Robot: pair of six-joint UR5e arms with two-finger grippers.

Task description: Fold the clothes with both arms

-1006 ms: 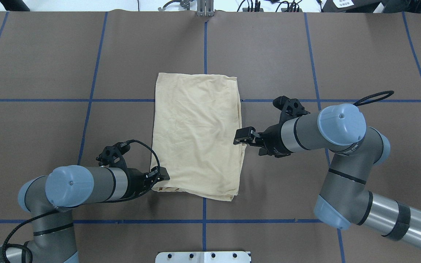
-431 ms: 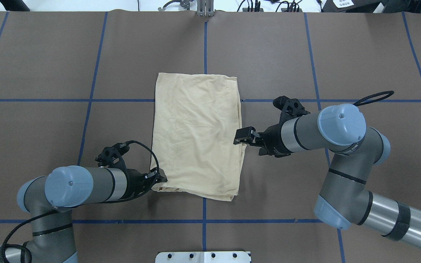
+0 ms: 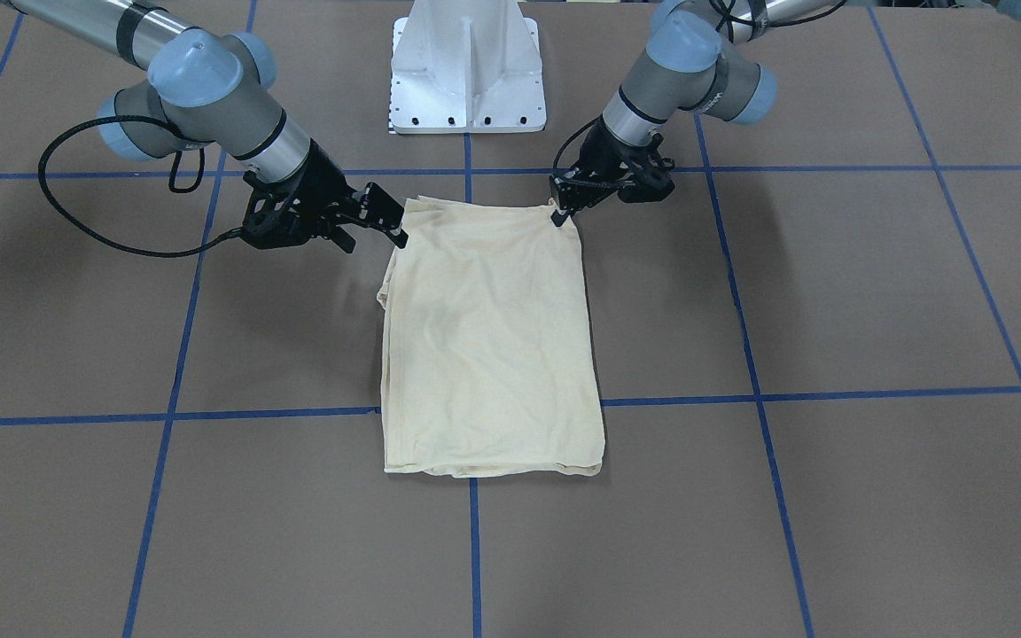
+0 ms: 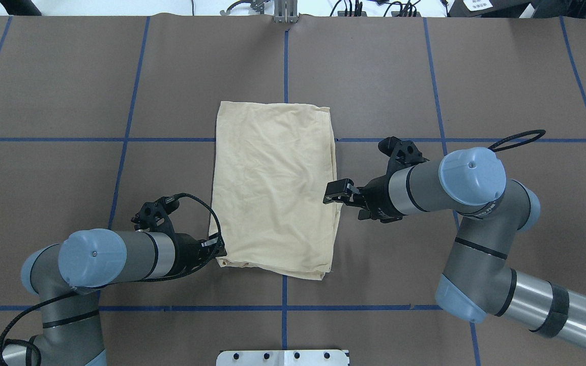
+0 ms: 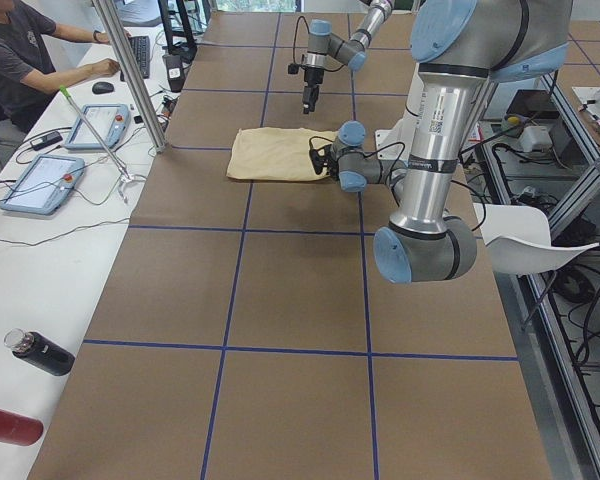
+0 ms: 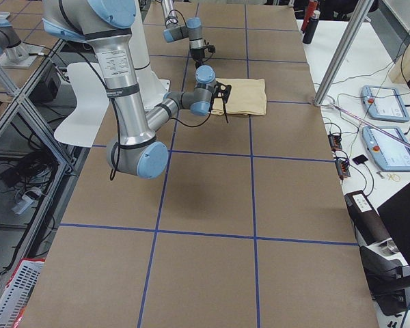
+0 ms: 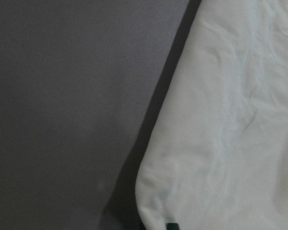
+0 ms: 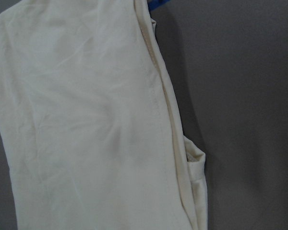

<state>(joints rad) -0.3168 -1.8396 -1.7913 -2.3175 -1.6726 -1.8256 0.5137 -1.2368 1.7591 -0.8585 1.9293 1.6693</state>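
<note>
In the front-facing view the T-shirt (image 3: 488, 337) lies flat at the middle of the table (image 3: 874, 292) as a long plain rectangle, print hidden. The left gripper (image 3: 558, 213) sits at its corner nearest the robot with its tips looking close together, though I cannot tell whether they pinch cloth. The right gripper (image 3: 391, 220) hangs at the opposite long edge near the other robot-side corner, its fingers looking parted with nothing between them. In the overhead view the left gripper is still at the near corner it overlapped a second ago, while the cloth's outline has stayed almost as it was. The right gripper has barely shifted, poised over the long edge. That reads as the left gripper closing for a fresh grasp, so the side folds look done and an end-to-end fold probably remains. The left side view shows the shirt as a pale slab between the near and far arms, too small for the grippers' state. The right side view adds nothing finer. The left wrist view shows the rounded corner lying on brown table with a dark fingertip at the bottom edge. The right wrist view shows stacked hems along one edge, no fingers. No container appears on the table, and the shirt rests directly on its surface.
</note>
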